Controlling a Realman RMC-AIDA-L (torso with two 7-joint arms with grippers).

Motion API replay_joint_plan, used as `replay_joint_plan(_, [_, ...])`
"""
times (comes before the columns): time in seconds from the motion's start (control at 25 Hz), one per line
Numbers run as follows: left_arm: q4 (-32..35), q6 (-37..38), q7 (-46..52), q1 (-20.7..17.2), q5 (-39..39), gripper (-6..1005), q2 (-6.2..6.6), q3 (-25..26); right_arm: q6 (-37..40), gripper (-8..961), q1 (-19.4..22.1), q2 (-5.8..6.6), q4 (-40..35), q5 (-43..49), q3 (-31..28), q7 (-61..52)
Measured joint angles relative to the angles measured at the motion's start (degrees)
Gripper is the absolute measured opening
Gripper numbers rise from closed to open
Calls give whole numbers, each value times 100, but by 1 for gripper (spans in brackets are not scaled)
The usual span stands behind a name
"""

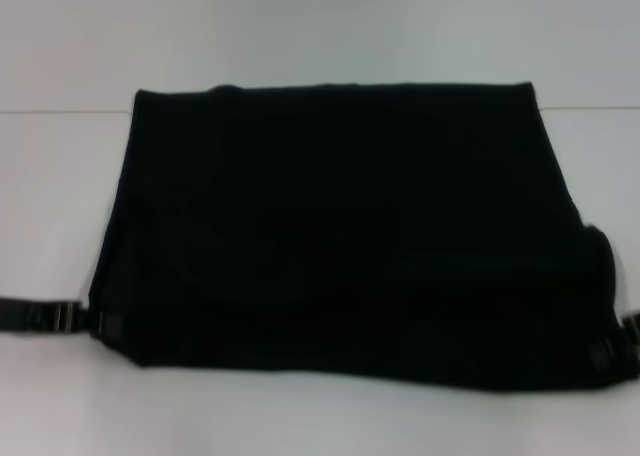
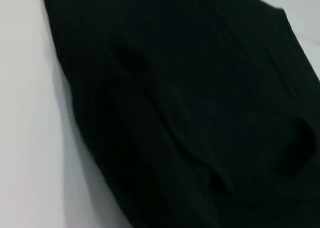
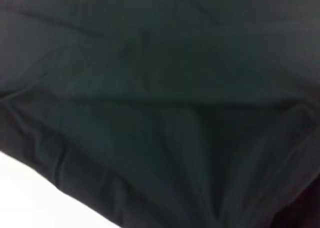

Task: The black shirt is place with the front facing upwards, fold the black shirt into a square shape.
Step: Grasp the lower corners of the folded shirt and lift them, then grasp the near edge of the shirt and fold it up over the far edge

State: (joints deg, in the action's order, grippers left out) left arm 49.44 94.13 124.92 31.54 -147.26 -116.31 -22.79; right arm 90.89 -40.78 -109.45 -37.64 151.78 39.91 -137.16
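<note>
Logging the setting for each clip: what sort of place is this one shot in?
Probably a lab or test bench, though little shows: a plain white table holding only the folded black shirt, with the left gripper and right gripper at its near corners.

The black shirt (image 1: 340, 236) lies flat on the white bench (image 1: 300, 36), folded into a broad, roughly rectangular block, plain side up, creased near its right edge.

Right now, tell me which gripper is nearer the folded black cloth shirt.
Neither clearly: both touch it. The left gripper meets the black shirt at its near left corner on the white table; the right gripper meets its near right corner.
</note>
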Motion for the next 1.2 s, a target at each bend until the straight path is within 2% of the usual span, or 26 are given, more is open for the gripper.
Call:
replay_joint_plan(0.2, [33, 1007, -46, 6, -390, 45, 46, 153, 805, 67, 297, 40, -15, 22, 22, 425])
replay_joint_plan(0.36, [61, 1704, -174, 8, -948, 45, 48, 113, 981, 64, 424, 21, -14, 156, 96, 576])
replay_joint_plan(0.56, [44, 2289, -450, -33, -1228, 45, 37, 84, 1080, 63, 477, 15, 47, 333, 148, 765])
replay_joint_plan(0.96, [-67, 2425, -723, -75, -1245, 44, -10, 39, 1203, 63, 603, -12, 48, 247, 102, 926])
replay_joint_plan(1.12, [-191, 2436, -642, 119, -745, 44, 93, 257, 1556, 63, 583, 8, 51, -173, -231, 1145])
replay_joint_plan(1.2, [-298, 2433, -573, 238, -474, 44, 176, 523, 1781, 63, 576, 82, 65, -505, -526, 1242])
